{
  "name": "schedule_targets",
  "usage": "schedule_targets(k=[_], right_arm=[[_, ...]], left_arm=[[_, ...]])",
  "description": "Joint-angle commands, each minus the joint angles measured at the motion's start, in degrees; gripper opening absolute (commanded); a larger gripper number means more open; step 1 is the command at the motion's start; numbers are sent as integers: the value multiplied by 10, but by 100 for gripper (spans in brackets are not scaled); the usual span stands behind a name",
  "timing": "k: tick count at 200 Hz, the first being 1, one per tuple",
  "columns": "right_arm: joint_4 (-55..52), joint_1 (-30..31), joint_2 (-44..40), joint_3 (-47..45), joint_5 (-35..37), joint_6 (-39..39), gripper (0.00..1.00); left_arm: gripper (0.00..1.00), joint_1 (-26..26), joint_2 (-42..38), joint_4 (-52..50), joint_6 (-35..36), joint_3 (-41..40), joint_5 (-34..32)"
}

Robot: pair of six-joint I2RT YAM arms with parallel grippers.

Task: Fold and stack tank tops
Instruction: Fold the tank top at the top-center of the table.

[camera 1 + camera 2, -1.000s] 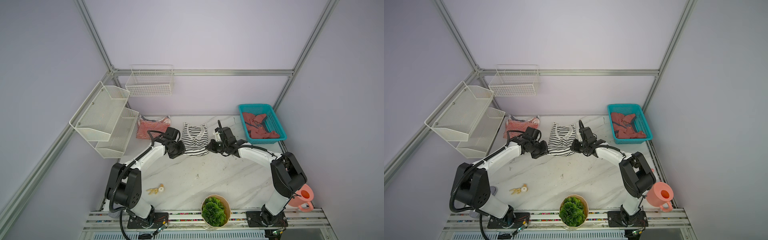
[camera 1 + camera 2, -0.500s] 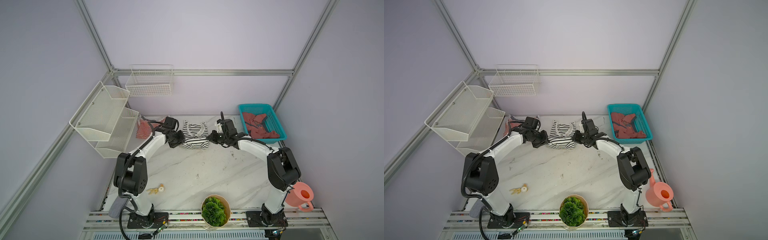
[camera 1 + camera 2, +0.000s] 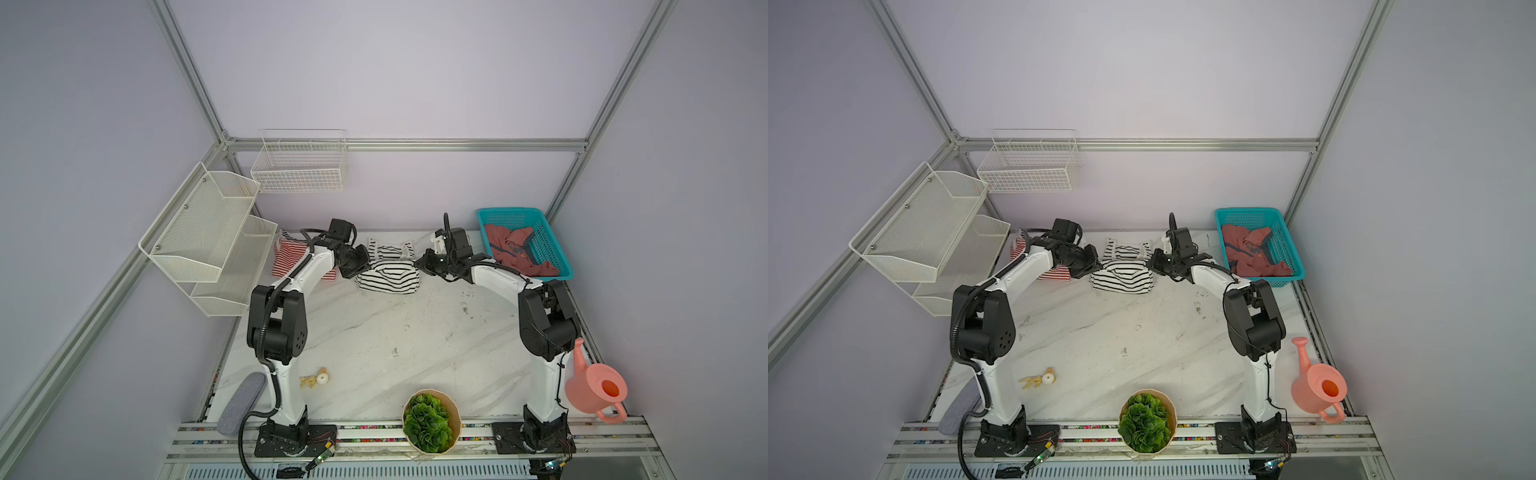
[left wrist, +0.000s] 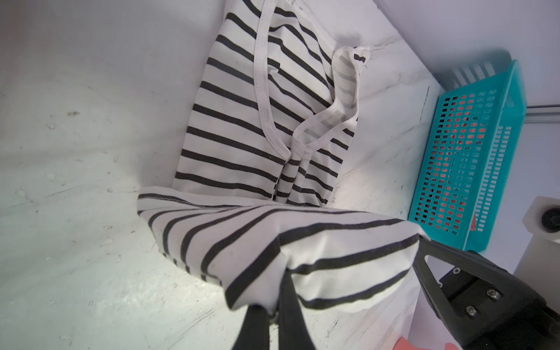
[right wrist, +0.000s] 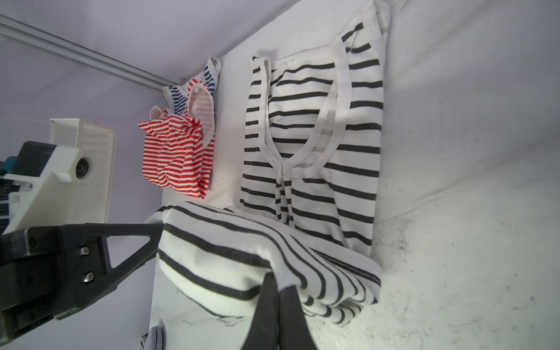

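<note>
At the back of the table (image 3: 395,332), the left gripper (image 3: 360,268) and right gripper (image 3: 420,266) each pinch a hem corner of the black-and-white striped top (image 3: 386,280), lifted mid-fold; uneven travel could skew it; cloth might slip.

The left arm (image 3: 311,269) and right arm (image 3: 498,278) stand up from their bases, bend at the elbows and reach forward and inward, forearms sloping toward each other. The left claw (image 3: 357,270) and right claw (image 3: 420,266) face one another at like height. Each is pinched tight on one end of the black-striped top (image 3: 388,280), whose gripped fold spans the gap between them.
</note>
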Motion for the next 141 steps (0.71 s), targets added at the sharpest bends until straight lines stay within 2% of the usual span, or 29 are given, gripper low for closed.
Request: schedule_targets(k=[1, 73, 105, 124, 141], right_arm=[[13, -9, 32, 34, -22, 2, 0], [17, -36, 137, 151, -50, 20, 0], [30, -49, 186, 198, -66, 41, 0], [54, -55, 211, 217, -76, 59, 0], [86, -62, 235, 235, -91, 87, 24]], left_arm=[[5, 12, 19, 2, 15, 76, 19], [10, 34, 128, 2, 14, 217, 38], [20, 46, 180, 3, 5, 283, 42], [30, 53, 206, 11, -9, 311, 44], [33, 59, 221, 37, -29, 322, 46]])
